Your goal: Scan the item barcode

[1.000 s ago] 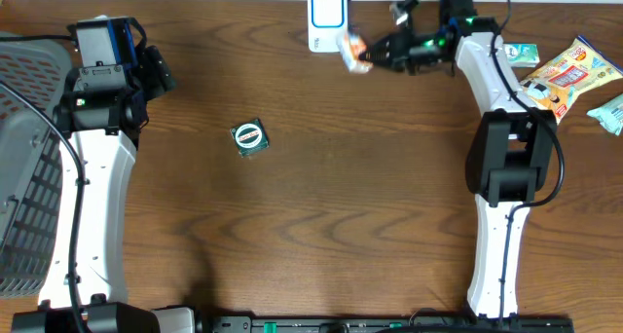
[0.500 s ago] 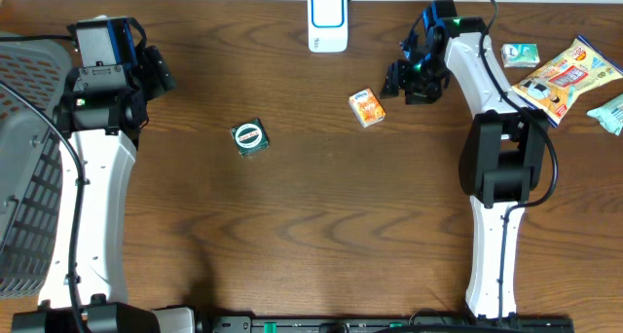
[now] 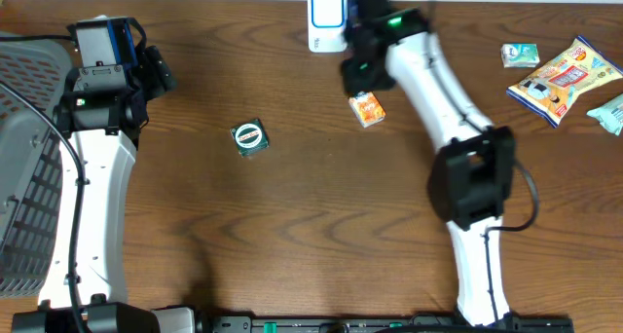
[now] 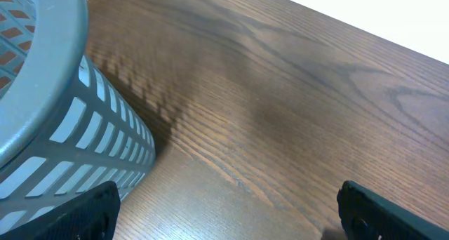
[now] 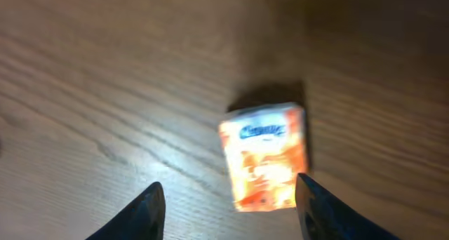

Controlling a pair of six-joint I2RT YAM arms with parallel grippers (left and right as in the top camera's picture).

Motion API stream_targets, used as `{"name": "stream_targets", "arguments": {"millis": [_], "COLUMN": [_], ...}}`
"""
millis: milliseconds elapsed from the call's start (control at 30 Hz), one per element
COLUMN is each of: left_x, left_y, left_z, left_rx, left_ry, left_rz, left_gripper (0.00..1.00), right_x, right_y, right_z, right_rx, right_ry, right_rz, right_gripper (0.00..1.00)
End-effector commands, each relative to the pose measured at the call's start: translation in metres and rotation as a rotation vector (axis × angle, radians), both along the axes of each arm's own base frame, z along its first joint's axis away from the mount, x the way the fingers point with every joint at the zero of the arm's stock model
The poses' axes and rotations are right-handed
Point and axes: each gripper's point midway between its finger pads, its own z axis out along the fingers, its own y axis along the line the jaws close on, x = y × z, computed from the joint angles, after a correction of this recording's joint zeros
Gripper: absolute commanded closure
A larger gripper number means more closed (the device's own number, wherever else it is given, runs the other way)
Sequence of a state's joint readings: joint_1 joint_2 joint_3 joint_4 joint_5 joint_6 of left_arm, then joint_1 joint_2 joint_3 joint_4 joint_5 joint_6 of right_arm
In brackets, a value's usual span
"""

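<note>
Orange box (image 3: 367, 109) flat on surface (image 3: 321, 206) nr scanner (image 3: 327, 19), w/ R jaws spread & empty close by, not touching it; L jaws spread wide, empty, beside basket (image 4: 63, 128).

No wording is legible anywhere. The orange box (image 5: 263, 156) carries a blue logo band near one end, too blurred to read. The green packet (image 3: 249, 137) bears a round white-ringed emblem, the scanner (image 3: 327, 19) a tiny mark, and the snack bag (image 3: 565, 78) colourful print, all too small to read.
</note>
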State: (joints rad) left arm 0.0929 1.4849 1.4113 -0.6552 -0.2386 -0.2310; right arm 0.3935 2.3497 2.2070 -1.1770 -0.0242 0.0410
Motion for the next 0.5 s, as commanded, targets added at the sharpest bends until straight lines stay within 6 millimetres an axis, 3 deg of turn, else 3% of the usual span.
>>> {"name": "stream_targets", "arguments": {"millis": [0, 233, 467], "left_x": [0.001, 0.001, 0.001], "left_y": [0.003, 0.003, 0.003], "left_z": [0.001, 0.001, 0.001], "left_rx": [0.015, 0.015, 0.015], "left_ry": [0.006, 0.007, 0.007], "left_rz": [0.002, 0.002, 0.002], "left_gripper": [0.02, 0.02, 0.02], "right_x": [-0.002, -0.021, -0.031], "right_y": [-0.01, -0.004, -0.01], "right_z": [-0.009, -0.021, -0.051], "right_rx": [-0.252, -0.386, -0.421], "right_ry": [-0.073, -0.085, -0.06], "right_rz": [0.003, -0.003, -0.016], "right_gripper": [0.44, 0.45, 0.46]}}
